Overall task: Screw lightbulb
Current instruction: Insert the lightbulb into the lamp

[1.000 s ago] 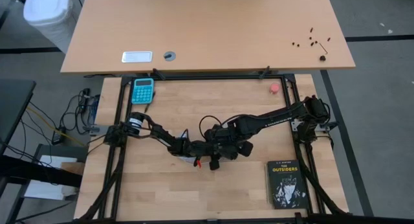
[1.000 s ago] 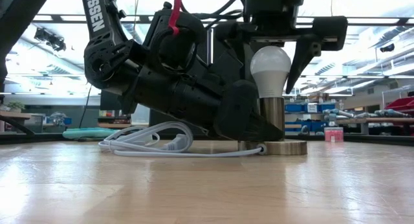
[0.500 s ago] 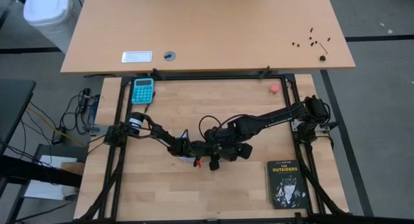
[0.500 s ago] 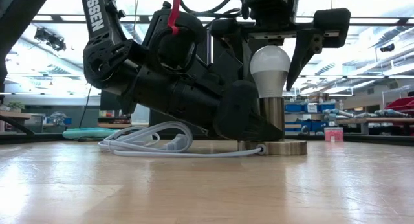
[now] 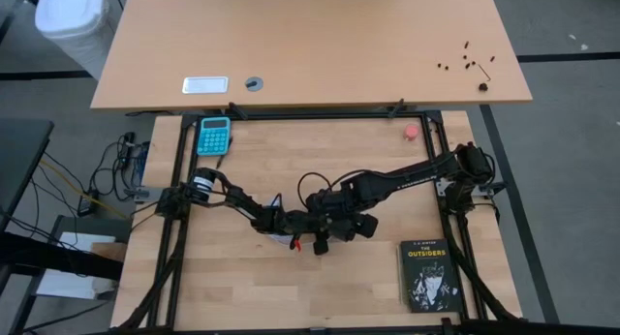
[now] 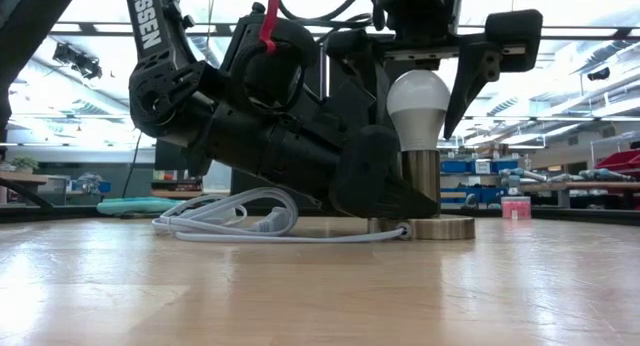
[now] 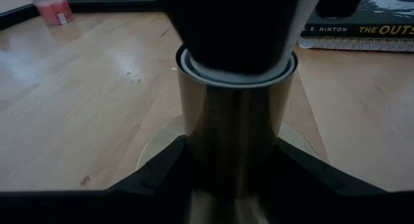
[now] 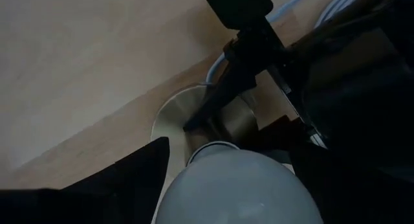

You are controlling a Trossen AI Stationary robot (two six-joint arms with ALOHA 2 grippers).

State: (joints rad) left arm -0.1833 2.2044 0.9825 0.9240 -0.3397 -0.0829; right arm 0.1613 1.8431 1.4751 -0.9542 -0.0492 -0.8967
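- Leftmost on the light wooden table [image 5: 242, 287], seen from above, a teal calculator [image 5: 214, 135] lies at the far left corner, well apart from both arms.
- Next, the left arm reaches from the left rail toward the middle of the table, and its left gripper [image 6: 385, 191] lies low against the board. Its fingers [image 7: 155, 175] are closed around the brass socket [image 6: 421, 183], one on either side of the tube in the left wrist view.
- Beside it in the low view, a white coiled cord [image 6: 235, 218] lies on the table, running to the socket's flat round base [image 6: 440, 228].
- At the centre, the lightbulb [image 6: 418, 104] stands upright in the socket, its white globe above the brass tube and its neck seated in the tube's rim.
- Directly above the bulb hangs the right gripper [image 6: 430, 71], pointing straight down. Its fingers [image 6: 475, 71] are spread to either side of the globe with a visible gap on the right side, so it grips nothing.
- Further right, a black book [image 5: 428, 274] lies flat near the front right corner.
- Far right and toward the back edge sits a small pink-red round object [image 5: 412, 132].
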